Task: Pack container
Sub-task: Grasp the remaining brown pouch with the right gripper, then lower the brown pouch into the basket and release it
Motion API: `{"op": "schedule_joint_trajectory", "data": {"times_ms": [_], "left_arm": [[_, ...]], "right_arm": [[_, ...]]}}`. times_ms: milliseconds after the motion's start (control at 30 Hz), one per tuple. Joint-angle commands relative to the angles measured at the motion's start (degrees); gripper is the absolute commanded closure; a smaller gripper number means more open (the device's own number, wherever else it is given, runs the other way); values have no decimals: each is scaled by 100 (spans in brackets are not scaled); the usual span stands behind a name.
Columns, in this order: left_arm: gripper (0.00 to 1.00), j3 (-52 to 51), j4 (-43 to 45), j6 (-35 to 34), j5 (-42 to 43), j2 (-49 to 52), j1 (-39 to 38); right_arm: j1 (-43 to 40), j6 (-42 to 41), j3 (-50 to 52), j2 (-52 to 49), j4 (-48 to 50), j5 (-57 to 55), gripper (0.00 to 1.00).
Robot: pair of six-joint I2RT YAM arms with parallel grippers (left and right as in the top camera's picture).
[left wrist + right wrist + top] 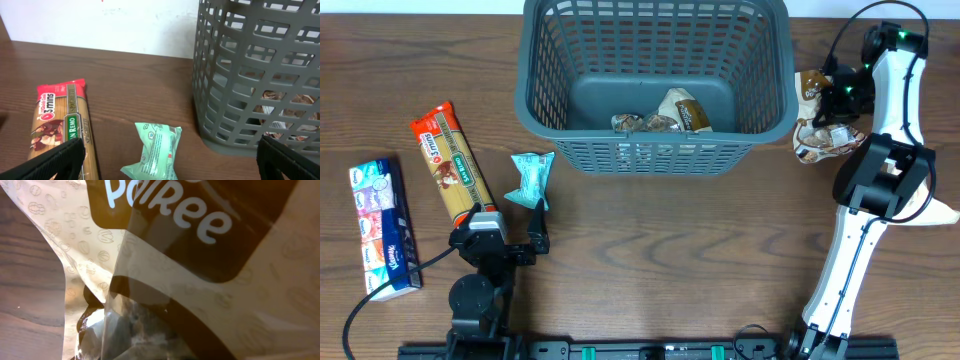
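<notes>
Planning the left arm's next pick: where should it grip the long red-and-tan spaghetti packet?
Across its narrow width near mid-length, from straight above: the long red-and-tan spaghetti packet lies flat on the wooden table, likely slim enough for the jaws, both long edges clear.

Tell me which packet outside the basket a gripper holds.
The brown-and-cream packet right of the basket: only that one is gripped, by the right gripper.

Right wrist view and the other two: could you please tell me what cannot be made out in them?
Right wrist: packet fills the frame, hiding the fingers and any grip.
Overhead: right gripper jaws hidden by its own body; wrappers in the basket too small to read.
Left wrist: spaghetti cut off by the bottom edge; basket contents barred by its slats.
</notes>
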State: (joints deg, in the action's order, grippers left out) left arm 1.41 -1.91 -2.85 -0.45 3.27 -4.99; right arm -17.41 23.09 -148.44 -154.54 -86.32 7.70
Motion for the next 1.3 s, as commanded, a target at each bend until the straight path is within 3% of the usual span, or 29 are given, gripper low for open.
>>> {"op": "schedule_joint_trajectory", "data": {"times_ms": [0, 367, 600, 1033, 1267], "left_arm": [[2, -114, -199, -50, -173, 0, -17], [1, -114, -199, -50, -173, 0, -17], [2, -114, -197, -50, -175, 0, -17], [1, -114, -197, -50, -173, 0, -17], [1, -114, -199, -50, -173, 0, -17]], "right_arm": [[26, -125, -188, 896, 9, 33, 99], [70, -463, -350, 3936, 833, 289, 99], [824, 610, -350, 4909, 931, 1582, 99], [3576, 3648, -326, 3851, 667, 1611, 99], [4011, 3982, -326, 2583, 391, 1176, 99]]}}
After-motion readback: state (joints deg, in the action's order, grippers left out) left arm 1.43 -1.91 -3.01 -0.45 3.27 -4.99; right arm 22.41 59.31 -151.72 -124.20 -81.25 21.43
